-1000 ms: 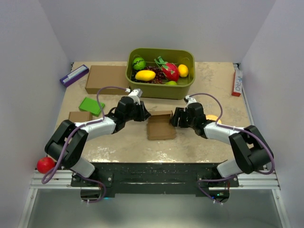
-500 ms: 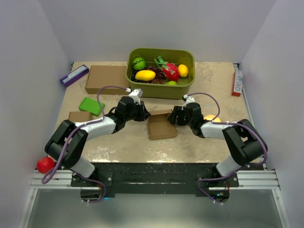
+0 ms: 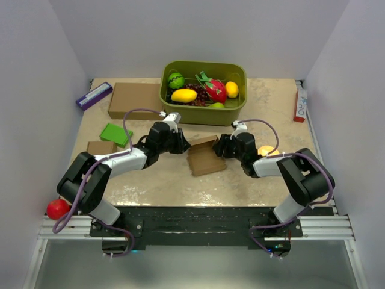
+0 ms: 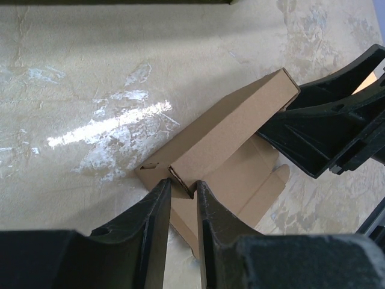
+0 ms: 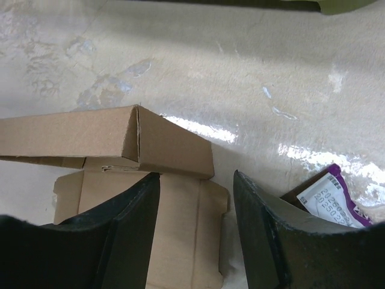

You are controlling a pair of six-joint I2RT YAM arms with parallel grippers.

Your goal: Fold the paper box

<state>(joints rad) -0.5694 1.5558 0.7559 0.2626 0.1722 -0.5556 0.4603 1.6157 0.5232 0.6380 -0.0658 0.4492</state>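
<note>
The paper box (image 3: 204,160) lies half-formed at the table's middle: a brown cardboard cutout with its far wall (image 4: 234,129) folded up and flat flaps (image 5: 180,241) spread toward me. My left gripper (image 3: 183,146) is at the box's left end, and its jaws (image 4: 182,188) are shut on the raised corner there. At the right end my right gripper (image 3: 221,148) stands open (image 5: 195,183). Its fingers straddle the flat right flap just short of the upright end wall (image 5: 174,147).
A green bin (image 3: 201,115) of toy fruit stands just behind the box. A large brown carton (image 3: 135,100), a purple box (image 3: 94,95), a green block (image 3: 115,133) and a small carton (image 3: 101,147) lie left. An orange fruit (image 3: 267,150) and a purple packet (image 5: 331,195) lie by the right arm.
My right gripper has moved slightly forward at the box's right end and its jaws have narrowed a little. The box has turned slightly. The left gripper has held still.
</note>
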